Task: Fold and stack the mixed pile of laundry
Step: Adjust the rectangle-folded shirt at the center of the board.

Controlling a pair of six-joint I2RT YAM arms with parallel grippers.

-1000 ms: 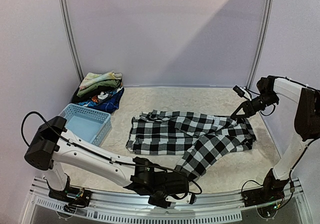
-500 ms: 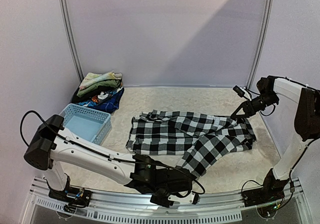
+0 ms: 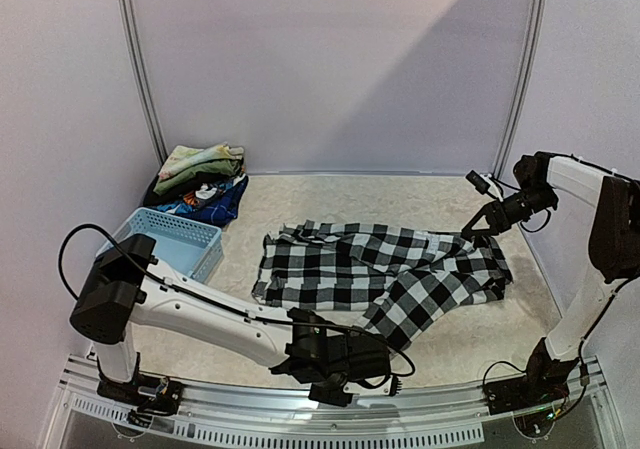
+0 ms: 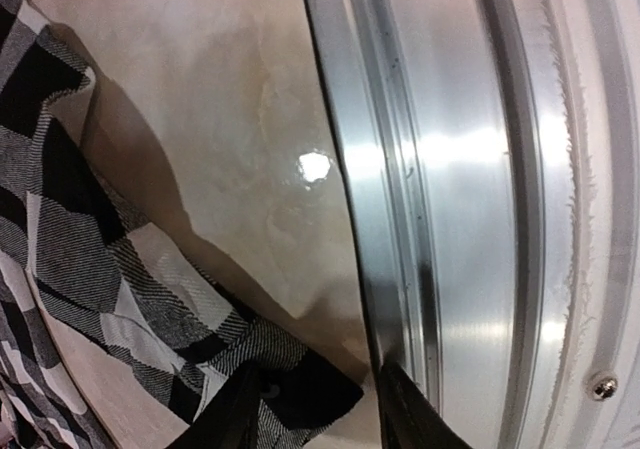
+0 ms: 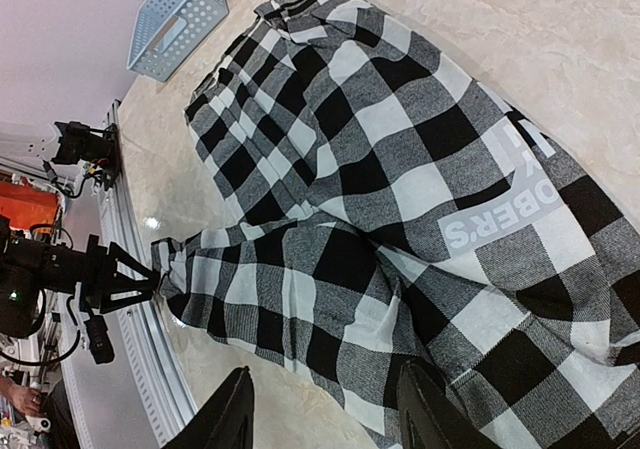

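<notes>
Left wrist view puts the left claw (image 4: 320, 374) low over the near edge of the counter (image 4: 230, 89), just beside the metal rail (image 4: 450, 219). Its jaws are spread partway, and the sleeve end (image 4: 180, 319) of the black-and-white checked shirt (image 3: 350, 264) reaches in between them. The cloth touches one finger and stops short of the other, so it does not look pinched. The shirt lies opened out across the middle of the counter. The right claw (image 5: 325, 369) is at the shirt's far right corner, jaws likewise apart over the cloth, and I cannot tell whether any fabric is caught there. The step in hand looks like folding this first shirt by bringing the loose sleeve in over the body. The next move calls for closing on the cuff and carrying it inward without dragging the body askew. The other garments (image 3: 200, 179) sit heaped in the far left corner, behind the light blue basket (image 3: 170, 249).
</notes>
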